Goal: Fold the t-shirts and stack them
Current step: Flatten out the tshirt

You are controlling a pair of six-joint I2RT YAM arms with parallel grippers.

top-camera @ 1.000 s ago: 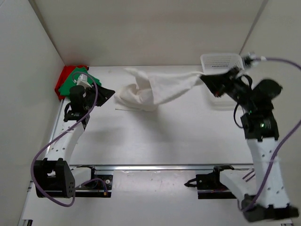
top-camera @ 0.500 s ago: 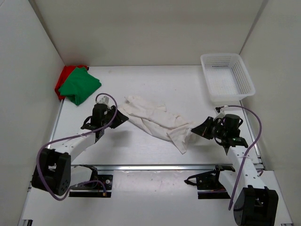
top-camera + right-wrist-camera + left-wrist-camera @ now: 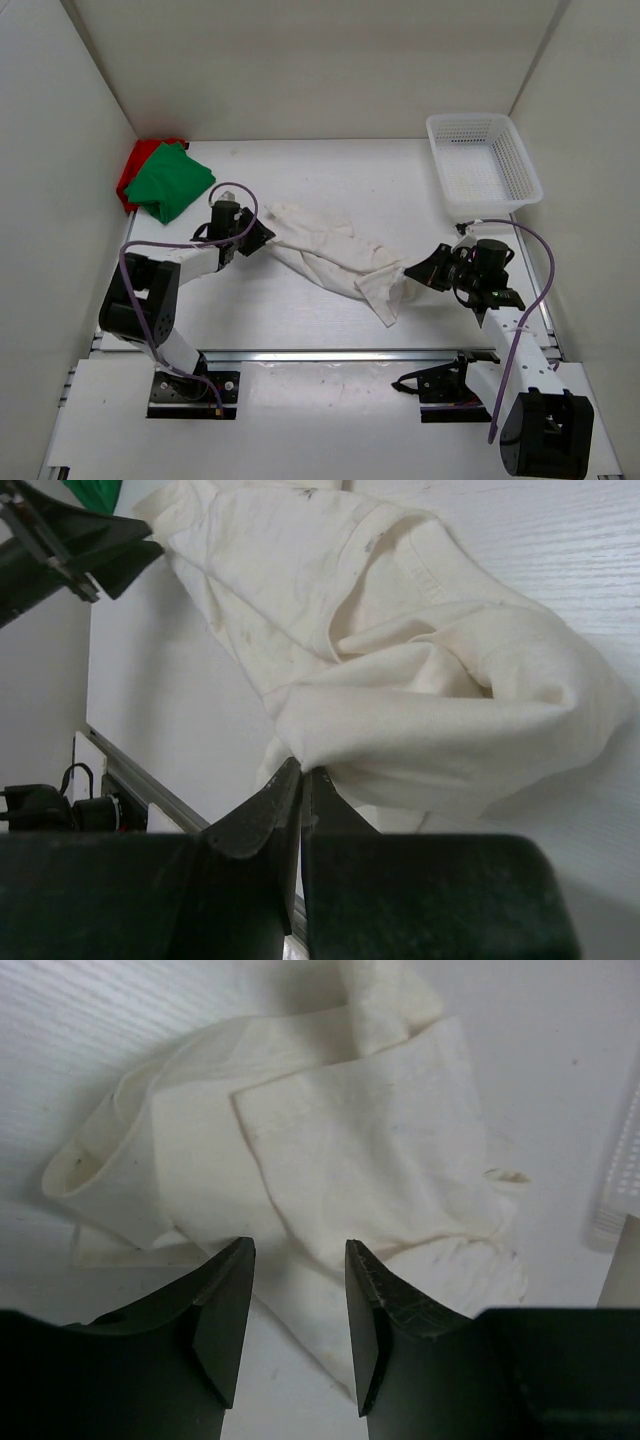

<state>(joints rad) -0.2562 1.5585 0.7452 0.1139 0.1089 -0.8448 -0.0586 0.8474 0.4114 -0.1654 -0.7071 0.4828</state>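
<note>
White and rumpled, the white t-shirt (image 3: 325, 255) lies diagonally across the middle of the worktop (image 3: 330, 180). The right tool (image 3: 415, 272) is clamped on its lower-right end, probably to pull it flat. The left tool (image 3: 262, 238) is half-spread at the upper-left end and grips nothing. The green t-shirt (image 3: 170, 180) is folded on the red t-shirt (image 3: 133, 165), upper left.

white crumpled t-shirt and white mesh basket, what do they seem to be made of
The white crumpled t-shirt looks like soft matte cloth, probably cotton: it drapes, wrinkles and shows a stitched hem. The white mesh basket looks like rigid moulded plastic, perhaps slightly glossy: a regular grid of holes and a stiff straight rim.
</note>
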